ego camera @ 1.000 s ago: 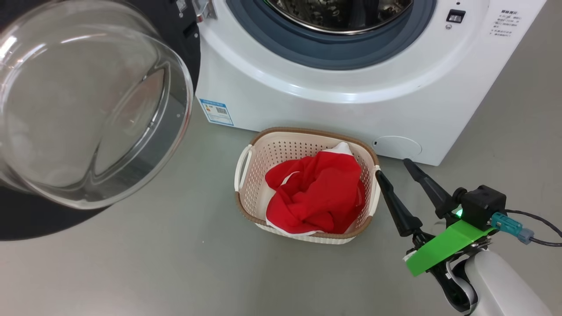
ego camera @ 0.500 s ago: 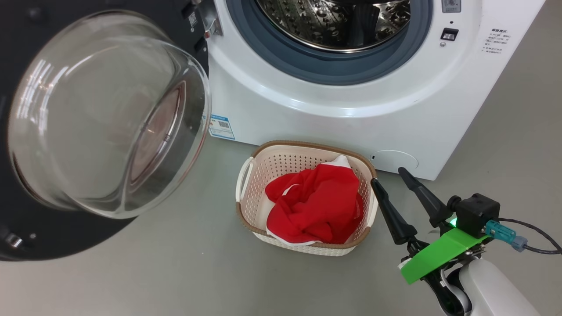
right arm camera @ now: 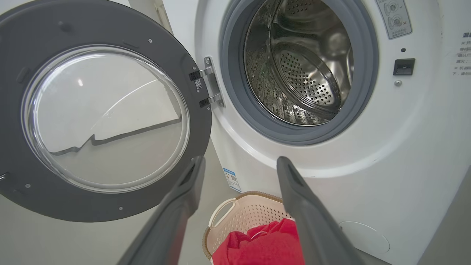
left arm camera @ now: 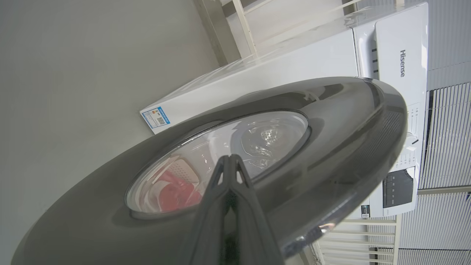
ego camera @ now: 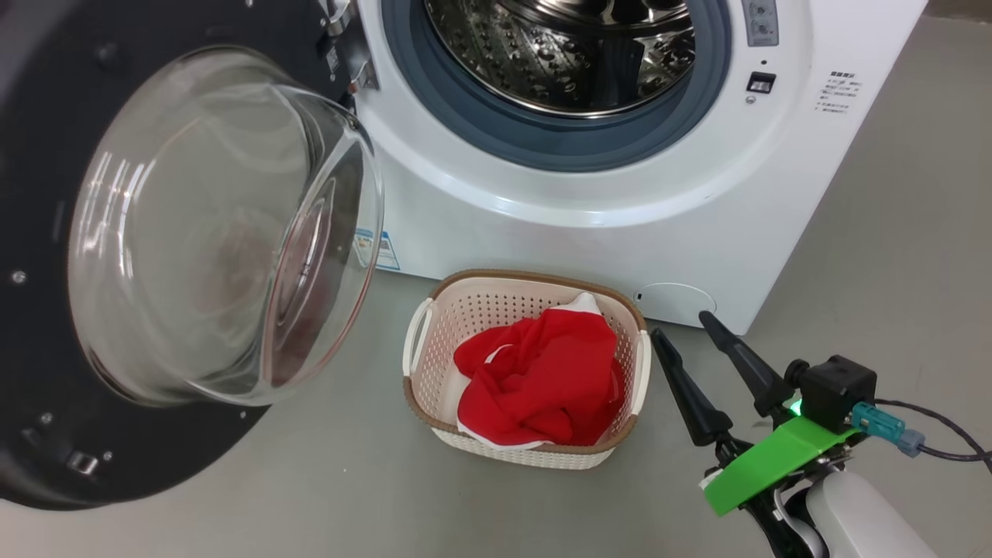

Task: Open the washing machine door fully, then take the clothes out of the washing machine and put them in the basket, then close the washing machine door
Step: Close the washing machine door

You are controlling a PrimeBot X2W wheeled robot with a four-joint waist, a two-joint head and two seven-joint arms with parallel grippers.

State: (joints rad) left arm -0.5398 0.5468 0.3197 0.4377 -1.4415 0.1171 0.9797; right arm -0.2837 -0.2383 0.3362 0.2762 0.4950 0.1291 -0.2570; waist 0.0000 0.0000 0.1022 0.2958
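Note:
The washing machine (ego camera: 589, 201) stands with its steel drum (ego camera: 558, 46) bare. Its door (ego camera: 46, 434) hangs open at the left, the glass bowl (ego camera: 217, 225) bulging toward me. Red clothes (ego camera: 542, 380) lie in the basket (ego camera: 527, 453) on the floor in front. My right gripper (ego camera: 682, 325) is open and holds nothing, just right of the basket. Its wrist view takes in the door (right arm camera: 110, 206), drum (right arm camera: 305, 73), basket (right arm camera: 235, 217) and clothes (right arm camera: 265, 246). My left gripper (left arm camera: 230, 159) is shut and empty behind the door (left arm camera: 331, 121), tips at its outer face; whether they touch it I cannot tell.
Grey floor (ego camera: 310, 496) spreads around the basket. A blue label (ego camera: 384, 252) and a round flap (ego camera: 674, 298) sit low on the machine's front. The right arm's green bracket (ego camera: 767, 461) and cable (ego camera: 945, 438) fill the lower right corner.
The head camera has tilted up, so the whole picture sits lower and more drum shows. The door's bowl now overlaps the machine's front a little more. My right gripper stays open beside the basket.

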